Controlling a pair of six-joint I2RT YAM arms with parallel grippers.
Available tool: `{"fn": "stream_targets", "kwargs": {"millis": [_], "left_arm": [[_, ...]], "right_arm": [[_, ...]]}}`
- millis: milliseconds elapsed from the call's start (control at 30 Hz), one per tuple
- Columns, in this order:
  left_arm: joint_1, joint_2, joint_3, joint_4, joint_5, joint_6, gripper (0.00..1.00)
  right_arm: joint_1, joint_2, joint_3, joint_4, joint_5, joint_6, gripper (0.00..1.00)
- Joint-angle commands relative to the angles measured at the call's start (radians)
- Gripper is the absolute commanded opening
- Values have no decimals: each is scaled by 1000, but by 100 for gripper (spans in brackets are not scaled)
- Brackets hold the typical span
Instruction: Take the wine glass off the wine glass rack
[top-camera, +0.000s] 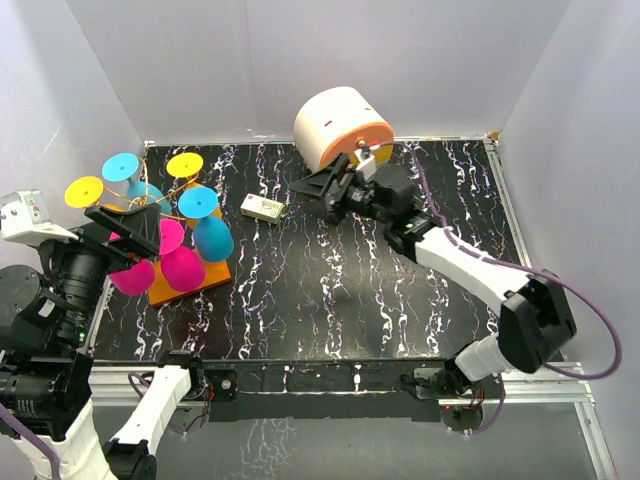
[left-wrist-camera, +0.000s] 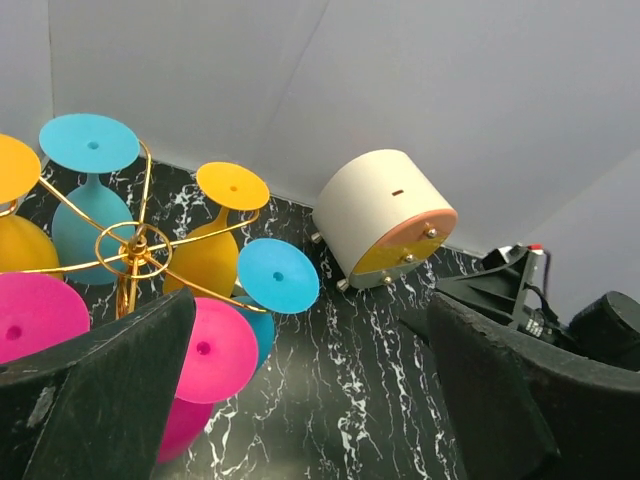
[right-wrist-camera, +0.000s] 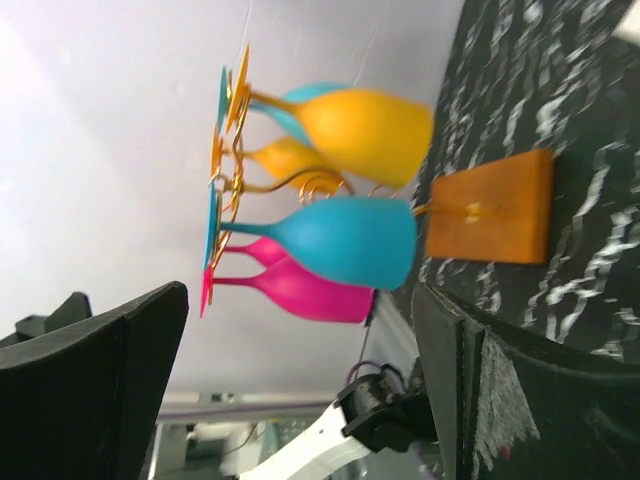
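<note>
White cabinet (top-camera: 340, 128) — rounded drum at the back

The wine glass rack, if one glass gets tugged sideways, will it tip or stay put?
The wine glass rack looks top-heavy: glasses hang from wire hooks high on one thin post, so a tug could rock it. Its flat orange base looks broad, probably resisting tipping. It might slide on the table instead.

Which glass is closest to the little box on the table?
The blue glass at the right edge of the rack, facing the little box; the other blue one hangs farther back.
</note>
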Motion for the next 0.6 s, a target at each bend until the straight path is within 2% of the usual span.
{"fn": "stream_targets", "kwargs": {"millis": [0,133,433,567], "left_arm": [[5,25,25,-44,18,-5,99],[6,48,57,-63,17,-10,99],[6,43,33,-85,12,-29,99],[6,39,16,-75,23,-47,99]], "right_arm": [[115,64,122,245,-17,154,92],[201,159,199,261,57,169,88],[268,313,331,194,125,124,63],[285,356,376,183,142,108,58]]}}
